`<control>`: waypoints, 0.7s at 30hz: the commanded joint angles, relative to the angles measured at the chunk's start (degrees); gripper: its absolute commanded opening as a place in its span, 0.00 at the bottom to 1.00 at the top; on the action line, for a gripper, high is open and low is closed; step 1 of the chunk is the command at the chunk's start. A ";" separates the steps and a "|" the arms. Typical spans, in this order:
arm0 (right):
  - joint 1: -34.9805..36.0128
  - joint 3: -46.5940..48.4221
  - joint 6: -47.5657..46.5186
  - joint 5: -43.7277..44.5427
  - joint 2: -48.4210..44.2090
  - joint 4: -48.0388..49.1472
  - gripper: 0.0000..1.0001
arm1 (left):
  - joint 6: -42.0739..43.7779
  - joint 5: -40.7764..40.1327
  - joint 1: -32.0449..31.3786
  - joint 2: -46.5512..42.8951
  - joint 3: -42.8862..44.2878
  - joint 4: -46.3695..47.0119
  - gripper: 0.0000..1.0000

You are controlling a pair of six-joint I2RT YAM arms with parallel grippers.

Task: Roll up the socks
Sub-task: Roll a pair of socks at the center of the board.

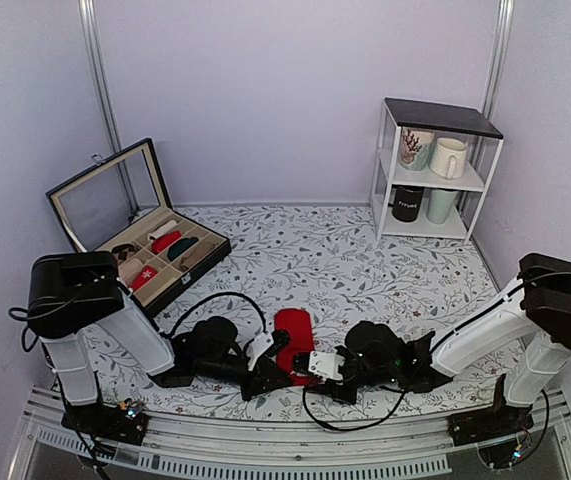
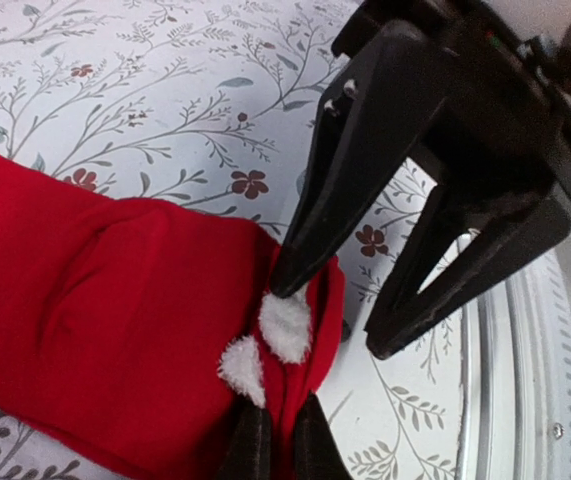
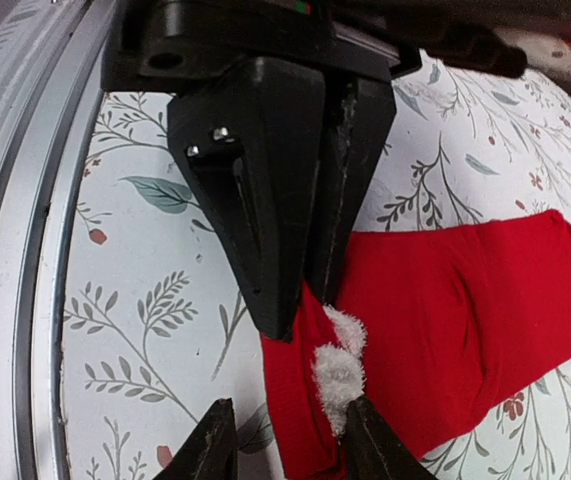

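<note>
The red socks (image 1: 293,332) lie flat as a strip on the floral tablecloth, between the two arms. Their near end carries white fluffy marks (image 2: 285,325). My left gripper (image 2: 283,402) is shut on a pinched fold of red fabric at that end, right beside the marks. In the right wrist view the socks (image 3: 465,310) stretch away to the right, and the left gripper (image 3: 300,300) comes down onto their edge. My right gripper (image 3: 289,402) is open and straddles the same end. One fingertip (image 3: 358,405) touches the white fluff; the other rests over bare cloth.
An open compartment box (image 1: 150,250) holding several sock rolls stands at the back left. A white shelf (image 1: 430,170) with mugs stands at the back right. The metal table rail (image 3: 15,250) runs close behind both grippers at the near edge.
</note>
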 commanded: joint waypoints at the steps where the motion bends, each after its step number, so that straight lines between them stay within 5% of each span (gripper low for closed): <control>1: 0.38 1.27 1.01 1.54 2.88 0.60 0.36 | -1.04 -0.17 0.32 4.53 -2.11 -12.66 0.00; 7: 0.39 0.80 5.08 1.94 4.51 -1.63 0.22 | -0.97 -0.36 0.37 3.16 -2.87 -10.92 0.01; 9: 0.40 0.37 6.59 2.41 4.72 -2.08 0.14 | -0.43 -0.49 0.34 1.89 -3.01 -10.75 0.17; 12: 0.38 0.48 8.45 2.75 5.29 -3.73 0.04 | 0.73 -0.59 0.30 -0.61 -2.99 -10.68 0.24; 16: -0.32 1.65 12.22 -1.40 5.94 -7.46 0.01 | 4.25 -2.12 -1.14 -7.78 -4.53 -9.23 0.29; 21: -4.09 5.02 17.44 -12.53 7.43 -14.65 0.01 | 10.86 -15.61 -8.84 -17.04 -7.22 -10.29 0.36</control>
